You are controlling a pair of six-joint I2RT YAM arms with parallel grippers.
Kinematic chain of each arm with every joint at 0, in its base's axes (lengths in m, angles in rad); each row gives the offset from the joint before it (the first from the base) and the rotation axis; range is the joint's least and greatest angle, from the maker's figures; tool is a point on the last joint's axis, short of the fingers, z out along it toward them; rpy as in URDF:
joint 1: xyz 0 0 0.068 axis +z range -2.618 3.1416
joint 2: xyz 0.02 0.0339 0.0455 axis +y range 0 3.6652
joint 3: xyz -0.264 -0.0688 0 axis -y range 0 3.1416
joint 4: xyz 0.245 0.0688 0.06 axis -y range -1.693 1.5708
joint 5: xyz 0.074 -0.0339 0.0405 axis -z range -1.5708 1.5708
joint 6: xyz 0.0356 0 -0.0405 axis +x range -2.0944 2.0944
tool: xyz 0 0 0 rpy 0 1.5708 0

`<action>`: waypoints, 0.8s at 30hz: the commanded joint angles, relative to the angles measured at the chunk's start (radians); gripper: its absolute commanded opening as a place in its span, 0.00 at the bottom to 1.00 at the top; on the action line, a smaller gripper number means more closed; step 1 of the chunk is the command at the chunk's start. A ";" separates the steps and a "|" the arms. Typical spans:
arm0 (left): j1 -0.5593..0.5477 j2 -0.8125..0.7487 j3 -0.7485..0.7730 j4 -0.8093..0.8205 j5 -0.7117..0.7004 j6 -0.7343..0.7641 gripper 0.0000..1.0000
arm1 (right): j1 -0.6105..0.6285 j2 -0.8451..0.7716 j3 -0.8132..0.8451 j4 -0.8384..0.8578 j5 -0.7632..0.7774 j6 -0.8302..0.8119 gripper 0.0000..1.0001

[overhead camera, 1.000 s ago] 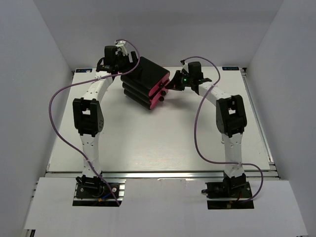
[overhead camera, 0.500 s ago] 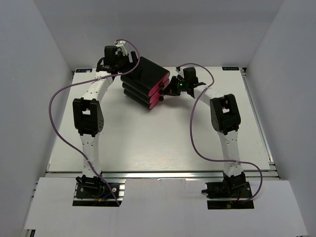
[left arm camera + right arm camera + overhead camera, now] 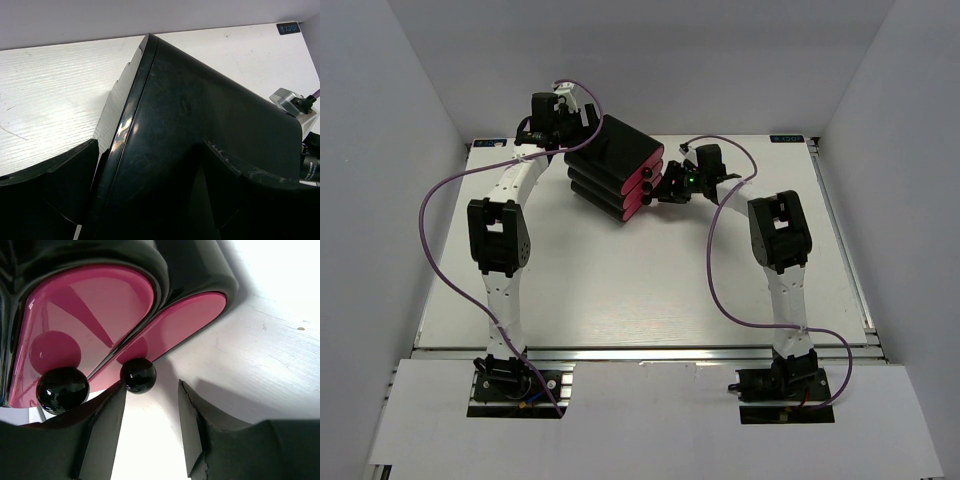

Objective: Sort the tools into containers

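Observation:
The containers are pink drawers [image 3: 642, 184] stacked in a black casing [image 3: 612, 152] at the back of the table. My right gripper [image 3: 149, 390] is open in front of two pink drawer fronts [image 3: 90, 320]. The small black knob [image 3: 138, 375] of the right-hand front sits at the tip of the gripper's left finger, and nothing lies between the fingers. A second knob [image 3: 62, 389] is further left. My left gripper [image 3: 552, 122] is behind the casing [image 3: 200, 125], open wide, with the casing's back edge between its fingers. No tools show in any view.
The white table [image 3: 640, 270] is walled at the back and on both sides. Purple cables [image 3: 720, 250] loop beside each arm. In the left wrist view the right arm's camera housing [image 3: 295, 102] shows past the casing's far edge.
My right gripper was shut and has opened. It has moved down and slightly towards the near side along the drawer fronts. The left arm and the casing have not moved.

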 commanded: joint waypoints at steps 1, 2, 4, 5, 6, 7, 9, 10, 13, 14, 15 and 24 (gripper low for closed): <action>-0.029 0.004 -0.013 -0.122 0.008 -0.001 0.91 | 0.005 -0.030 0.004 0.038 -0.026 -0.011 0.52; -0.029 0.004 -0.013 -0.124 0.010 -0.003 0.91 | 0.008 -0.022 0.009 0.046 -0.030 0.006 0.52; -0.029 0.004 -0.013 -0.125 0.010 -0.003 0.91 | 0.011 -0.002 0.031 0.053 -0.046 0.021 0.52; -0.029 0.004 -0.013 -0.127 0.011 -0.003 0.91 | 0.017 0.007 0.037 0.055 -0.047 0.027 0.52; -0.029 0.004 -0.013 -0.127 0.008 -0.001 0.91 | 0.022 0.012 0.041 0.056 -0.053 0.029 0.52; -0.030 0.004 -0.013 -0.130 0.010 0.000 0.91 | 0.025 0.016 0.050 0.056 -0.053 0.029 0.52; -0.029 0.002 -0.013 -0.130 0.010 0.002 0.91 | 0.037 0.025 0.057 0.058 -0.059 0.041 0.52; -0.029 0.002 -0.013 -0.133 0.010 0.002 0.91 | 0.042 0.029 0.057 0.063 -0.059 0.047 0.52; -0.029 0.001 -0.015 -0.136 0.008 0.002 0.91 | 0.054 0.039 0.055 0.075 -0.050 0.078 0.50; -0.029 0.002 -0.016 -0.134 0.010 0.000 0.91 | 0.059 0.042 0.051 0.082 -0.047 0.084 0.49; -0.029 0.002 -0.016 -0.134 0.010 0.000 0.91 | 0.060 0.044 0.047 0.083 -0.044 0.095 0.48; -0.029 0.001 -0.015 -0.131 0.006 0.002 0.91 | 0.040 -0.048 -0.083 0.092 -0.015 0.046 0.02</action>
